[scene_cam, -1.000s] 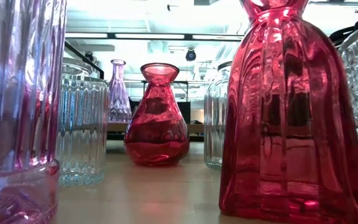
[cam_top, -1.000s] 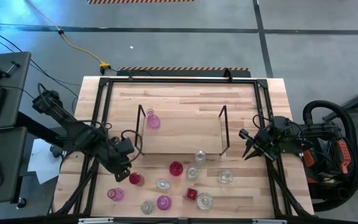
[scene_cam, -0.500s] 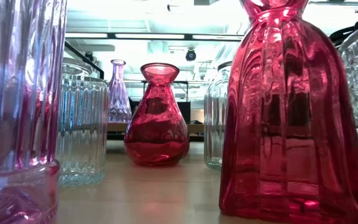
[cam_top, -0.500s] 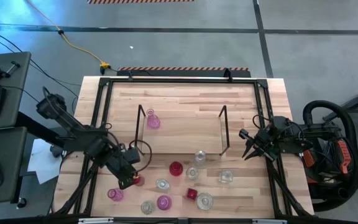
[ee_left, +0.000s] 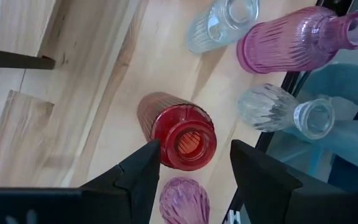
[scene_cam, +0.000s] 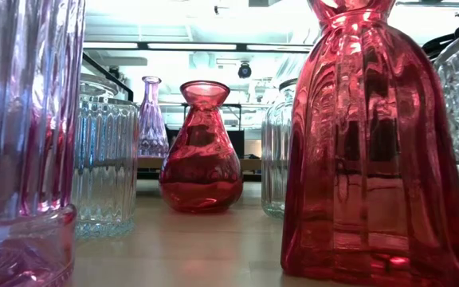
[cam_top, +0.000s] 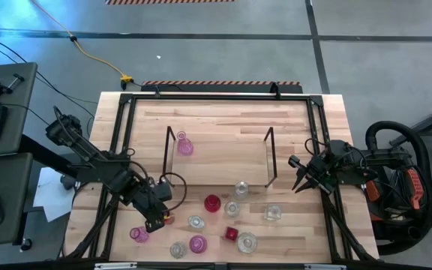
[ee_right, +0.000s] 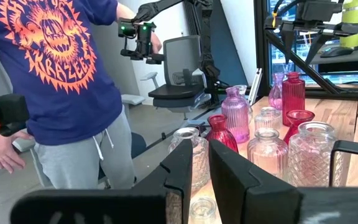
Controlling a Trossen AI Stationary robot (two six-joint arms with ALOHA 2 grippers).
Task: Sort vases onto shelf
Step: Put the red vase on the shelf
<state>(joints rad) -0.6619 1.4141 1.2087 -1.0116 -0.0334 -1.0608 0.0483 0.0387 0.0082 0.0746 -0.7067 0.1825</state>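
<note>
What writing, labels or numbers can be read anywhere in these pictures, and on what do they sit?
Blue T-shirt of the person beyond the table: orange lettering arched around a sun-like design, too distorted and cut off to read.
Vases, such as the red vase: no labels or marks.
Shelf: no text.
Floor tape behind the table: striped hazard pattern only, no words.

3 pink vases point(cam_top: 197, 244), 3 red vases point(cam_top: 212, 202), 6 clear vases point(cam_top: 241, 187), 1 shelf point(cam_top: 223, 161)
</note>
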